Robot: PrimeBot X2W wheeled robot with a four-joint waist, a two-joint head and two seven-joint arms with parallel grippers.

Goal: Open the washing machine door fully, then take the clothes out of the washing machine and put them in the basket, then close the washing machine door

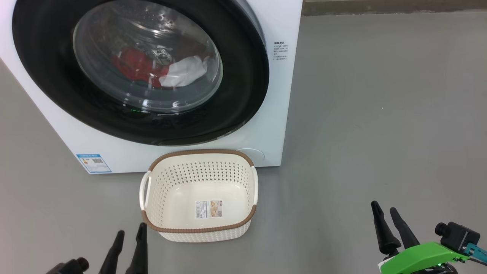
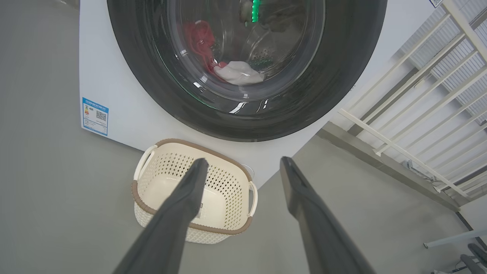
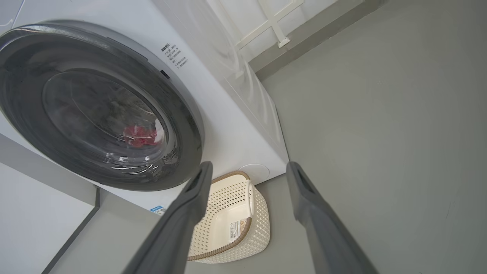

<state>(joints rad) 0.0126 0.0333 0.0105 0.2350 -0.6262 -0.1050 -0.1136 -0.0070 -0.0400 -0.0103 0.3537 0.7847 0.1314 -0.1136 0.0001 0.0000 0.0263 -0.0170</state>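
Washing machine door (image 1: 152, 125) sits closed against the front of the washing machine (image 1: 274, 114), its wide black rim glossy around the bulging glass. Through that glass the clothes (image 1: 137, 66) lie low in the drum: a red bundle with a white piece (image 1: 182, 72) lying against it on the robot's right. A blue label (image 1: 94, 163) is stuck at the machine's lower corner on the robot's left.

On the grey floor (image 1: 361, 114), just in front of the machine and below the washing machine door, stands the basket (image 1: 198, 229), upright, with a paper label (image 1: 208, 209) on its bottom (the brown rim is broken by a white handle at each end).

At the lower left of the head view the left gripper (image 1: 131, 230) is open, its two dark fingers apart and pointing toward the machine, one tip close by the basket's near left corner. Its own wrist view shows the left gripper (image 2: 243, 160) spread wide with the basket behind one finger. At the lower right the right gripper (image 1: 383, 207) is open too, well apart from the basket, above a bright green housing (image 1: 422, 257). In its wrist view the right gripper (image 3: 249, 164) stands wide, with the basket and the machine's lower corner between its fingers.
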